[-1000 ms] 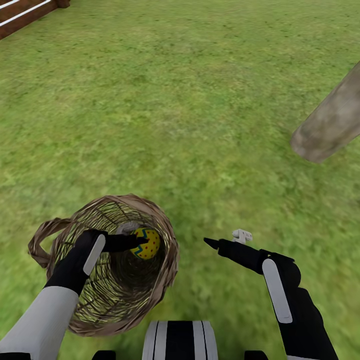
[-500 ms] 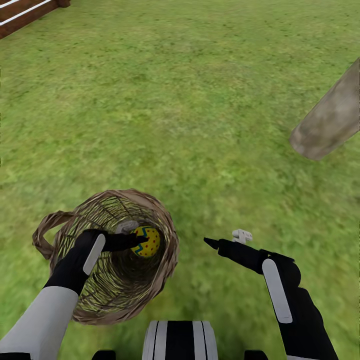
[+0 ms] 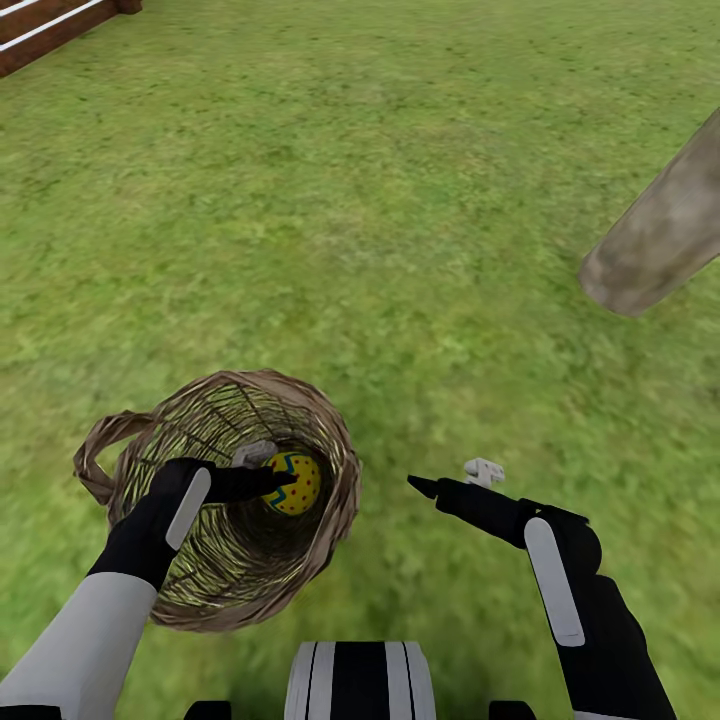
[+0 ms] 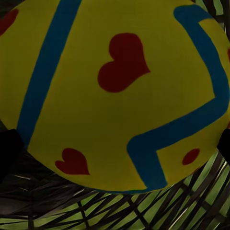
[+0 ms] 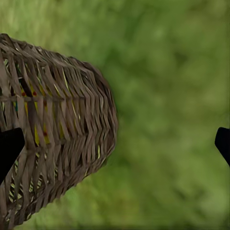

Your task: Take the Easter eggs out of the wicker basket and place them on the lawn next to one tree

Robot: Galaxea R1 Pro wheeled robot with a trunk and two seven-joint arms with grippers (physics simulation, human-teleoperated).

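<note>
A yellow Easter egg (image 3: 295, 485) with red hearts and a blue zigzag band sits between the fingers of my left gripper (image 3: 278, 478), which is open around it inside the mouth of the wicker basket (image 3: 335, 450). The egg (image 4: 115, 96) looms large in the left wrist view, with weave behind it. The basket's opening faces me and its handle (image 3: 100, 455) droops to the left. My right gripper (image 3: 450, 478) hangs open over the lawn (image 3: 380, 200), right of the basket; its wrist view looks at the basket's side (image 5: 62, 124). The other eggs are hidden.
The tree's thick grey-brown trunk (image 3: 660, 240) leans in from the right edge. A brown slat fence (image 3: 40, 30) crosses the far left corner. Grass stretches ahead between basket and trunk. My base (image 3: 360, 680) sits at the bottom.
The basket has slid away from me in the picture while my left gripper and the egg held their place. The right arm has not moved.
</note>
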